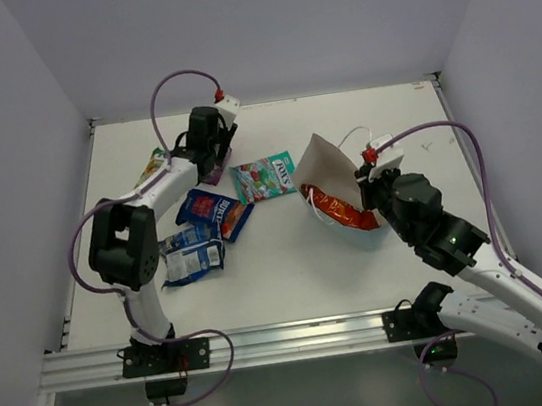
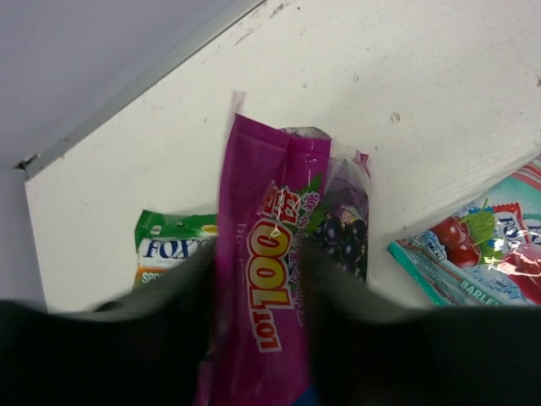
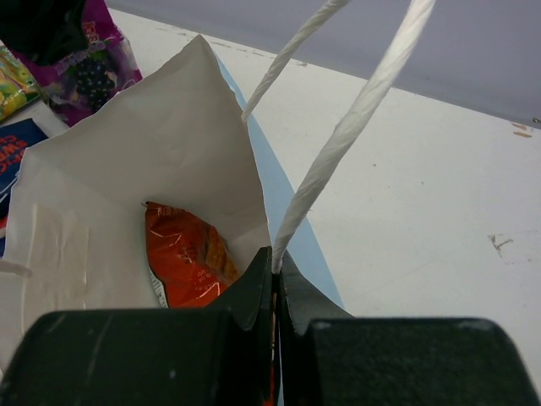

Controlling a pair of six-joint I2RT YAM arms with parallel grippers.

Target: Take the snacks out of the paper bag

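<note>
While the right gripper (image 3: 276, 272) is pinching the rim of the paper bag (image 3: 152, 152) at the right of the bench (image 1: 289, 261) and propping its mouth open, the left gripper (image 2: 262, 288) is letting go of the magenta-purple packet (image 2: 262, 194) at the far left, beside the yellow-green packet (image 2: 173, 245), its arm reaching toward the far edge. Setting down seems in hand; the next move is finishing the release, then gripping the bag's rim with the left gripper too.
</note>
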